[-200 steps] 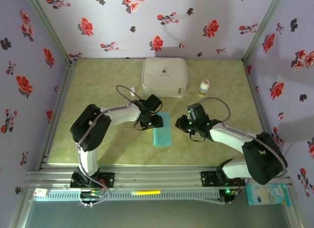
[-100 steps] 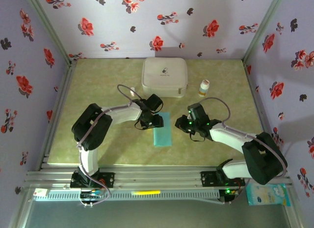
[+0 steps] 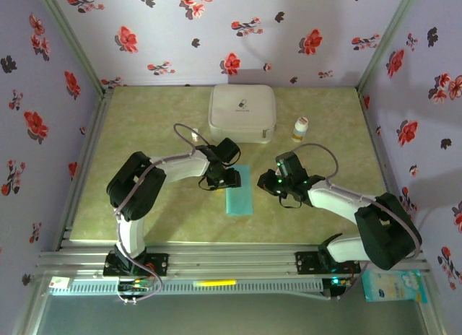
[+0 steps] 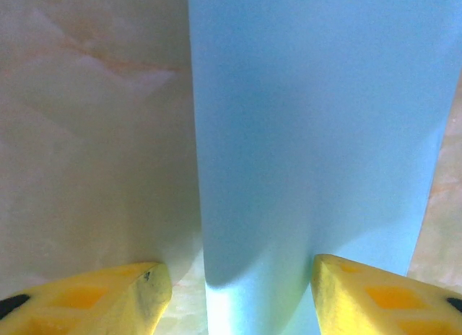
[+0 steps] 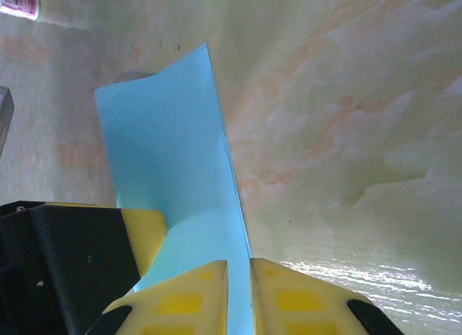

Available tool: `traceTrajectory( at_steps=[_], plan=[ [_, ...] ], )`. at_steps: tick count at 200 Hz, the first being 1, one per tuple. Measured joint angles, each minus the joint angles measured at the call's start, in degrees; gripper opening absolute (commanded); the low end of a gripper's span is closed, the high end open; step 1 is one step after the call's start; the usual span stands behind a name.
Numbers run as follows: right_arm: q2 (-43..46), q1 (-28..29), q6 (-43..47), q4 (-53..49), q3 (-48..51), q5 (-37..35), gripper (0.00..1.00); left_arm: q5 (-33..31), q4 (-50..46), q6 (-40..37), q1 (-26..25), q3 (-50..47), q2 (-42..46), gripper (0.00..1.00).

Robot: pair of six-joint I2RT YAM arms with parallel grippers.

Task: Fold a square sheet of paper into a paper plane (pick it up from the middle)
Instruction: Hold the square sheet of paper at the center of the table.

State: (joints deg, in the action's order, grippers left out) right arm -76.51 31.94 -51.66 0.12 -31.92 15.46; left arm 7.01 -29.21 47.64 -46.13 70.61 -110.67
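In the middle of the tabletop (image 3: pixel 144 125), your left gripper (image 4: pixel 238 281) stands apart astride the folded blue paper (image 4: pixel 310 118) while your right gripper (image 5: pixel 239 270) sits nearly closed at its edge.

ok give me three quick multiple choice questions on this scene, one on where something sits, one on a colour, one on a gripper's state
1. Where does the small white-capped bottle stand?
A) right of the white rounded case
B) left of it
C) on the paper

2. What colour is the thin folded sheet of paper?
A) red
B) light blue
C) yellow

3. How does the left gripper stand?
A) shut tight
B) clamped on the bottle
C) open, the paper's edge between its fingers

Answers:
1 A, the top view shows it beside the case's right side.
2 B, every view shows it pale blue.
3 C, the left wrist view shows a wide gap between the yellow fingers.
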Motion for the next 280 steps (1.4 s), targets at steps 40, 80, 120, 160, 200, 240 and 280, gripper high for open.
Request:
traceTrajectory(
  at_steps=[40,80,120,160,200,240,280],
  plan=[
    [-0.66,0.00,0.00,0.04,0.00,1.05,0.14,0.02,0.02,0.20,0.00,0.00,0.00,0.59],
    [-1.09,0.00,0.00,0.04,0.00,1.40,0.14,0.02,0.11,0.48,0.00,0.00,0.00,0.60],
    [-1.16,0.00,0.00,0.04,0.00,1.46,0.14,0.02,0.22,0.68,0.00,-0.09,0.00,0.60],
    [-1.66,0.00,-0.02,0.50,0.00,2.51,0.09,0.00,0.39,1.27,0.00,-0.15,0.00,0.60],
    [-4.22,0.00,-0.02,2.64,0.00,4.04,0.03,0.00,0.42,1.31,0.00,-0.15,0.00,0.60],
    [-6.38,0.00,-0.04,3.85,-0.22,4.57,0.02,0.00,0.42,1.29,0.00,-0.15,0.00,0.60],
    [-9.05,0.13,-0.52,6.84,-0.94,6.23,0.00,0.00,0.42,1.29,0.00,-0.15,0.00,0.60]
  ],
)
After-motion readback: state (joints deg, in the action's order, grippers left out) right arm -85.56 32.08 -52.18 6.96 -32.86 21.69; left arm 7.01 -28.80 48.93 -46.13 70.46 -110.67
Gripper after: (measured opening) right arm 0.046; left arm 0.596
